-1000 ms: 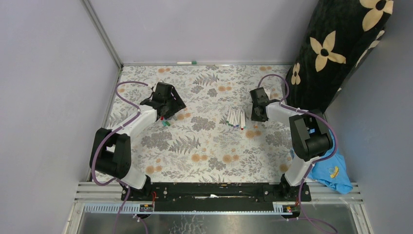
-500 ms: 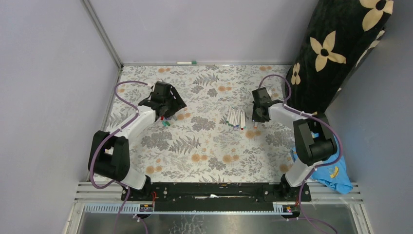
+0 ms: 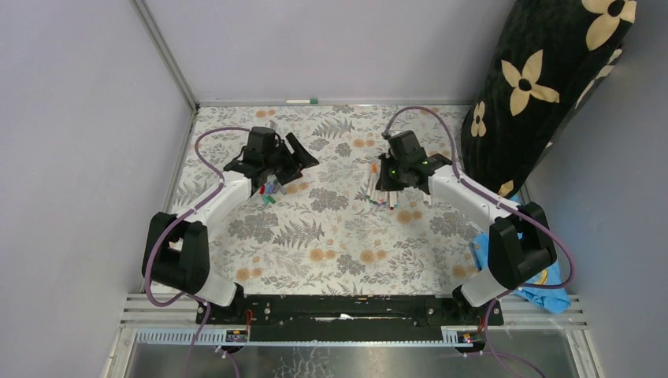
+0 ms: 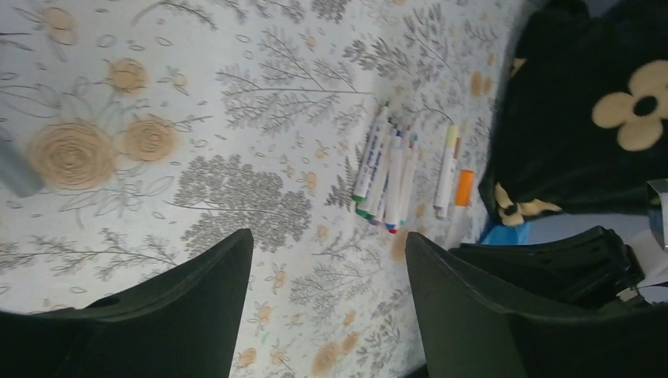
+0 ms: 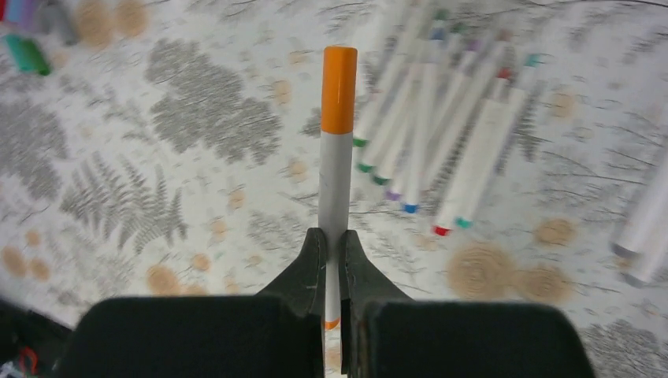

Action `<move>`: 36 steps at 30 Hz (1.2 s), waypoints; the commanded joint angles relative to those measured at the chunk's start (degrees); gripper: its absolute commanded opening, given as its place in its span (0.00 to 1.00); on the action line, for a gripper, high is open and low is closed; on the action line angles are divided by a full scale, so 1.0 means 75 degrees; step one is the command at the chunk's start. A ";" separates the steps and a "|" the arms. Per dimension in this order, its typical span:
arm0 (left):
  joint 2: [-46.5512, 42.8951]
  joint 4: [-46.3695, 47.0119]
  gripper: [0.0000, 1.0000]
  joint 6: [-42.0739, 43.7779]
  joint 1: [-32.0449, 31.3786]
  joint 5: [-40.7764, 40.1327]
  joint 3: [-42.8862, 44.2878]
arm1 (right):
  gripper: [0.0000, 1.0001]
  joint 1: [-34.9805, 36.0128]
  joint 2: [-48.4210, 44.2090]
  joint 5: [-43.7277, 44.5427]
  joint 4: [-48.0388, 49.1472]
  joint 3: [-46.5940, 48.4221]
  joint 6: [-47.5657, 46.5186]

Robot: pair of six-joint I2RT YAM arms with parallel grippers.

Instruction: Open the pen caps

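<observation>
My right gripper point(image 5: 332, 244) is shut on the white barrel of a pen point(image 5: 335, 181). That pen's orange cap point(image 5: 339, 88) points forward, away from the jaws and above the table. From above, this gripper point(image 3: 378, 170) hovers over the far end of a pile of capped pens point(image 3: 382, 193), and the orange cap point(image 3: 373, 168) shows at its left side. My left gripper point(image 3: 296, 159) is open and holds nothing; its fingers point(image 4: 197, 299) frame the pile of pens point(image 4: 386, 169) across the table. Loose caps point(image 3: 270, 189) lie below the left gripper.
A black cloth with cream flowers point(image 3: 551, 79) fills the back right corner. A blue cloth point(image 3: 539, 279) lies off the table's right edge. One more pen point(image 3: 302, 101) lies along the back wall. Two white pens point(image 5: 646, 228) lie right of the pile.
My right gripper shut on the orange-capped pen, lifted it and moved left over the pile. My left gripper rose and turned right, staying open.
</observation>
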 commanded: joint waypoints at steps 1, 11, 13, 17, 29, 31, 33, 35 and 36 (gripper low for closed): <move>0.0123 0.0745 0.78 -0.0269 -0.0079 0.0993 0.0173 | 0.00 0.0798 0.0221 -0.0821 -0.0178 0.0799 0.0068; 0.0287 0.1362 0.79 -0.0959 -0.0103 0.1623 -0.0060 | 0.00 0.1968 0.1060 -0.0869 -0.0003 0.1816 0.0432; 0.0308 0.1369 0.79 -0.0986 -0.0116 0.1641 -0.0061 | 0.00 0.2118 0.1204 -0.0845 -0.0009 0.1990 0.0474; 0.0323 0.1364 0.79 -0.1023 -0.0128 0.1656 -0.0103 | 0.00 0.2302 0.1434 -0.0746 -0.0011 0.2314 0.0527; 0.0342 0.1318 0.70 -0.1151 -0.0127 0.1643 -0.0312 | 0.00 0.2442 0.1710 -0.0759 0.0011 0.2821 0.0577; 0.0340 0.1388 0.66 -0.1220 -0.0128 0.1644 -0.0311 | 0.00 0.2454 0.1738 -0.0765 0.0023 0.2843 0.0578; 0.0342 0.1390 0.60 -0.1295 -0.0139 0.1640 -0.0329 | 0.00 0.2473 0.1751 -0.0771 0.0036 0.2840 0.0583; 0.0362 0.1393 0.54 -0.1337 -0.0141 0.1615 -0.0331 | 0.00 0.2482 0.1755 -0.0792 0.0036 0.2833 0.0598; 0.0375 0.1396 0.51 -0.1337 -0.0141 0.1607 -0.0323 | 0.00 0.2490 0.1755 -0.0794 0.0027 0.2830 0.0597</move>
